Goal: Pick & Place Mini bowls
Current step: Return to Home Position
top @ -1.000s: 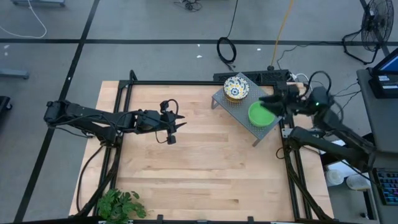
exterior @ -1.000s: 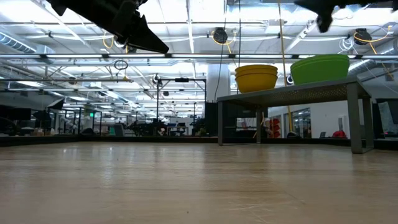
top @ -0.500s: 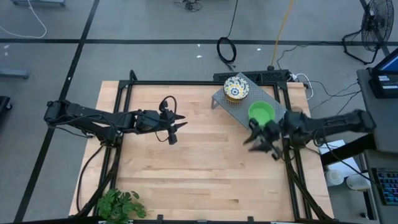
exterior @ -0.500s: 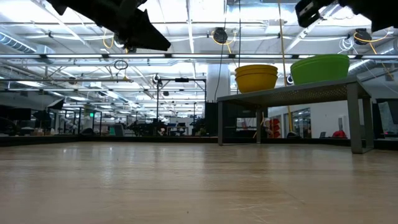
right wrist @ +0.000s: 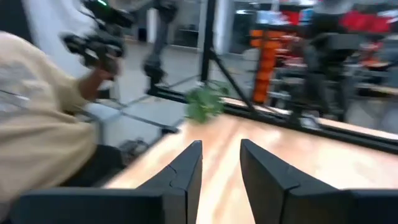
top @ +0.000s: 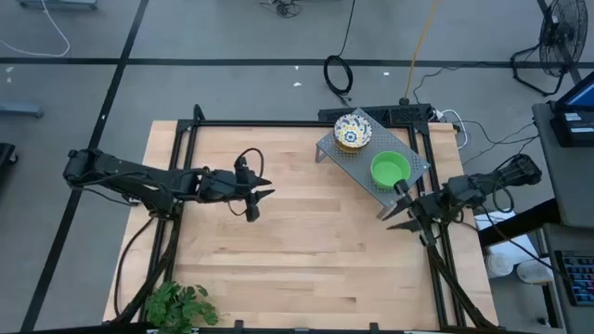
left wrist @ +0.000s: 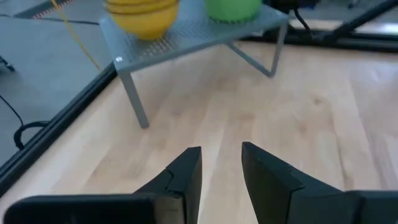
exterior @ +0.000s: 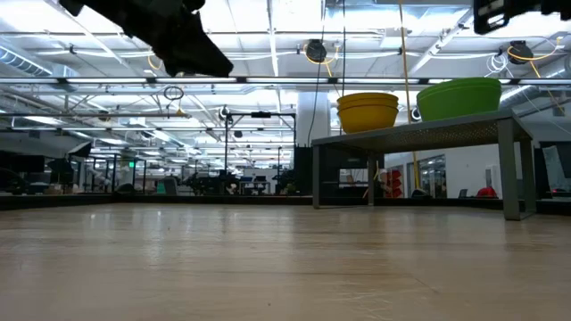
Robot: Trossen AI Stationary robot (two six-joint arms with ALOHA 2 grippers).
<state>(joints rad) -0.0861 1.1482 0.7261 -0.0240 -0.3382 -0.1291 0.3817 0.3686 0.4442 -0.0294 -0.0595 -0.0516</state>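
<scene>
The right gripper has drawn back toward the table's near edge, clear of the green bowls. Its fingers stand slightly parted, holding nothing.

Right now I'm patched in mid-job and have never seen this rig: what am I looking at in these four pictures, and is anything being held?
It is a robot with two dark arms at a wooden table. One picture looks straight down, one looks level across the tabletop, and two come from cameras on the arms' wrists, looking past their own fingers. The left gripper hangs over the table's left half. The right gripper is at the right edge, beside a grey metal rack. Both are open and hold nothing. On the rack stand two stacks of mini bowls: the green bowls and the floral bowls, which are yellow outside. A plant sits at a table corner. No bowl lies on the bare wood.
</scene>
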